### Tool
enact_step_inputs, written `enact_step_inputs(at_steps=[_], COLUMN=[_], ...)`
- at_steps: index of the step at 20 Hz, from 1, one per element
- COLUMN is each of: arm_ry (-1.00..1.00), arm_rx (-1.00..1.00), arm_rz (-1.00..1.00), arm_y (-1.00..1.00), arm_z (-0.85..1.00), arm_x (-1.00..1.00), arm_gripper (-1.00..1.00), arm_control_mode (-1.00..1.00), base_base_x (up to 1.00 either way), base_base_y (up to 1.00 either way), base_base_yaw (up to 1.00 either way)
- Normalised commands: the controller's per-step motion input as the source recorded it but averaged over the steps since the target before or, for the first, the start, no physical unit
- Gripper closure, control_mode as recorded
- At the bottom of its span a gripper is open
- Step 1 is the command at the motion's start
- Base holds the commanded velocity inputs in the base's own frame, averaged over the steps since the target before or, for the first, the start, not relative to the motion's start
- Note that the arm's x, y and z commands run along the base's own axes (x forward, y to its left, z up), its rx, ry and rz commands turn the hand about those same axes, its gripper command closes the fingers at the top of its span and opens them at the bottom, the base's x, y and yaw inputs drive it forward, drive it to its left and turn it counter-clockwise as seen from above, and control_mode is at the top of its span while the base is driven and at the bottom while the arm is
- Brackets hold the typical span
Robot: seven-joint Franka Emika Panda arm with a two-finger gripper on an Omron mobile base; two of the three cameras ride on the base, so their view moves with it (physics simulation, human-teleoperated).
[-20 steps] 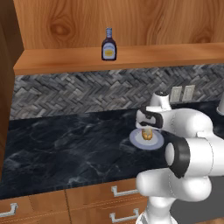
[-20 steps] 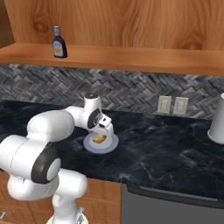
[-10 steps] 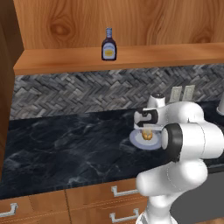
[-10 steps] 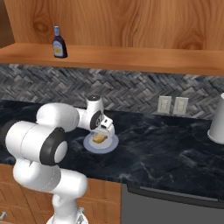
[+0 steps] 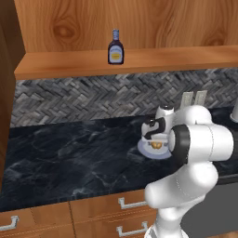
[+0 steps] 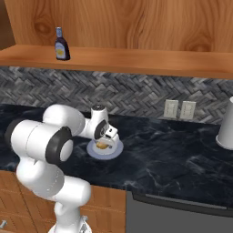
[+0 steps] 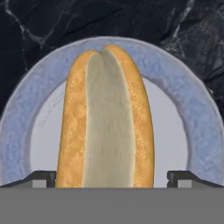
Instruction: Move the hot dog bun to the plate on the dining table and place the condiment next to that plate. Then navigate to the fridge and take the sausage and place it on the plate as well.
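Bun's near end cut off at the hand view's lower edge; mostly hidden behind the tool [image 5: 156,137] in both base views; tool spread wide, gripping nothing, one fingertip [image 7: 43,178] either side of the hot dog bun [image 7: 106,118]; bun lying split-side up on a small bluish-grey plate [image 7: 199,122], directly below the tool, on the black marble counter [image 5: 69,158]; brown bottle [image 5: 115,47] on the shelf [image 5: 186,58] above.

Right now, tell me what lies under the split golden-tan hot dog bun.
A small round bluish-grey plate on black marble counter lies under the bun; the plate's centre is covered.
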Motion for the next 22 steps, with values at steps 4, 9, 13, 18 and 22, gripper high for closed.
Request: enact_step_inputs(at_steps=[4, 9, 13, 18, 22], arm_ry=[-0.01, -0.16, -0.25, -0.21, -0.14], arm_rx=[0.00, 0.00, -0.02, -0.04, -0.02], arm_rz=[0.00, -0.01, -0.05, -0.06, -0.09], arm_y=[0.02, 0.02, 0.00, 0.00, 0.00], arm_z=[-0.20, 0.04, 0.50, 0.72, 0.79], arm_x=[0.04, -0.31, -0.70, -0.61, -0.44], arm_gripper=[1.00, 1.00, 1.00, 1.00, 1.00], arm_control_mode=[-1.00, -1.00, -1.00, -1.00, -1.00], base_base_x=[0.00, 0.00, 0.00, 0.00, 0.00], base_base_y=[0.00, 0.00, 0.00, 0.00, 0.00], base_base_yaw=[0.00, 0.00, 0.00, 0.00, 0.00])
